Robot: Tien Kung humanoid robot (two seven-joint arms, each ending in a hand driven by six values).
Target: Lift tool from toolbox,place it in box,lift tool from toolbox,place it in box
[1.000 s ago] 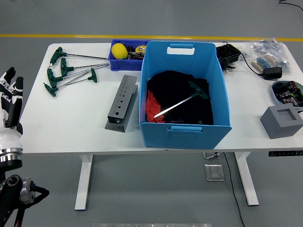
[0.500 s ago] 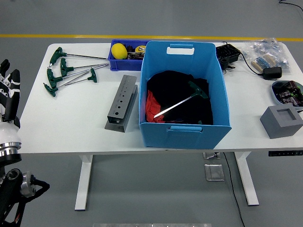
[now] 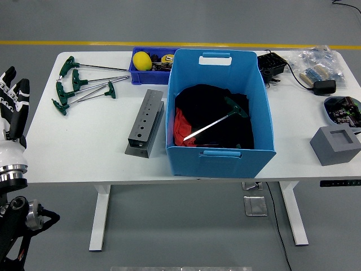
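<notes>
A large blue box (image 3: 220, 157) stands mid-table with black and red cloth inside. One green T-handle hex key (image 3: 217, 120) lies on that cloth. Several more green T-handle keys (image 3: 79, 84) lie loose at the table's far left. A grey metal tool holder (image 3: 145, 122) with a row of holes rests left of the box. My left hand (image 3: 12, 108) hovers off the table's left edge, fingers straight and spread, holding nothing. My right hand is out of view.
A small blue bin (image 3: 151, 66) with a yellow object (image 3: 141, 60) sits behind the holder. At the right are a grey block (image 3: 336, 145), a round dish (image 3: 342, 109), a black adapter (image 3: 324, 86) and bagged parts (image 3: 318, 61).
My left hand dipped toward the left edge, then came back right and slightly up. Nothing on the table has moved.
</notes>
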